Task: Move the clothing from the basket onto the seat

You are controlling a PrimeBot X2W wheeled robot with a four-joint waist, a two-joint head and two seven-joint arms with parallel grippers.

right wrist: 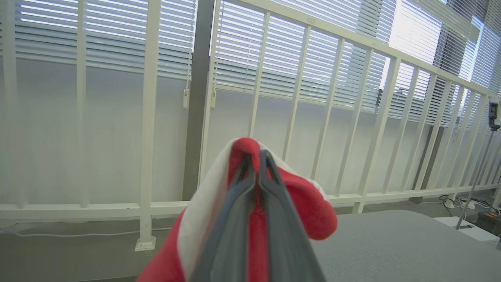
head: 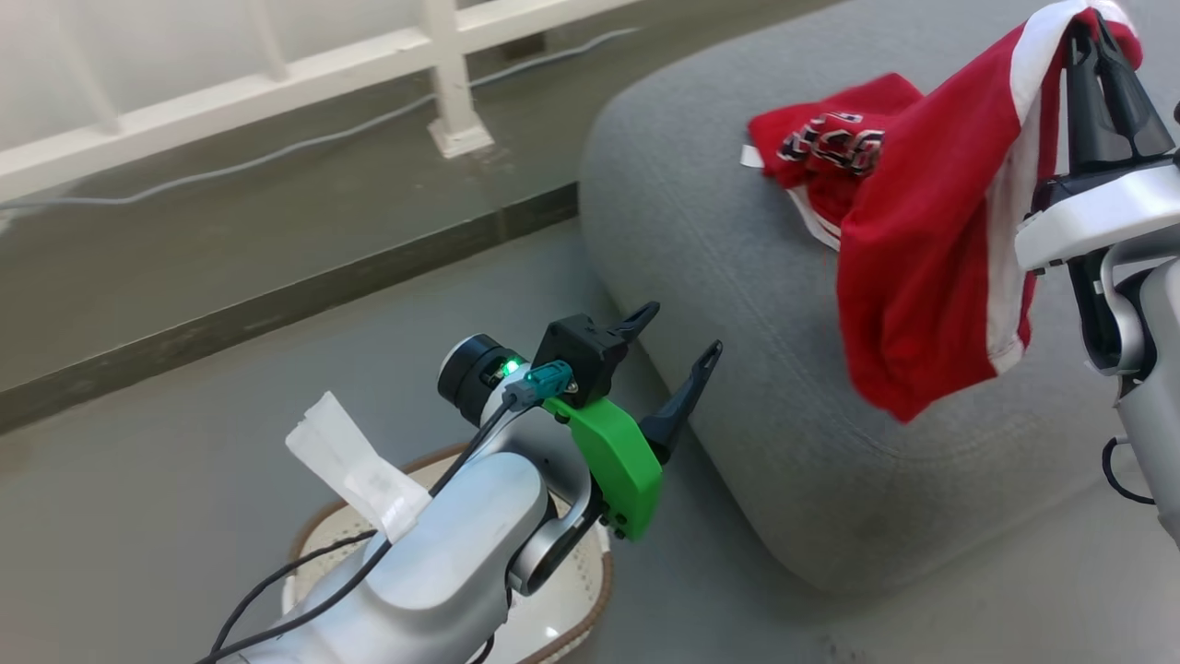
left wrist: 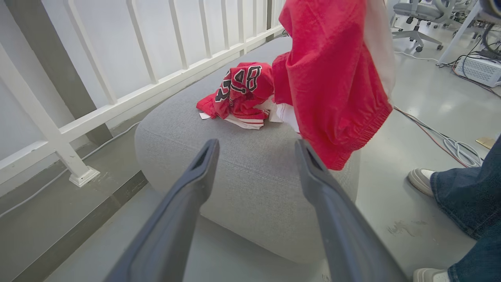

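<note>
A crumpled red garment with black-and-white lettering [head: 825,148] [left wrist: 240,92] lies on the grey seat [head: 737,304] [left wrist: 219,156] [right wrist: 391,243]. A second red garment with a white stripe [head: 931,249] [left wrist: 332,78] [right wrist: 313,207] hangs above the seat, my right gripper [head: 1092,37] [right wrist: 254,160] shut on its top edge. My left gripper [head: 678,346] [left wrist: 254,150] stands open and empty beside the seat's near corner, above the basket [head: 590,590], whose brown rim and white inside peek out from under the left arm.
A white railing [head: 442,83] [left wrist: 78,117] [right wrist: 274,98] runs behind the seat, with a cable along the floor. In the left wrist view a person's legs and shoes [left wrist: 462,196] stand to the right of the seat, near floor cables and an office chair [left wrist: 419,15].
</note>
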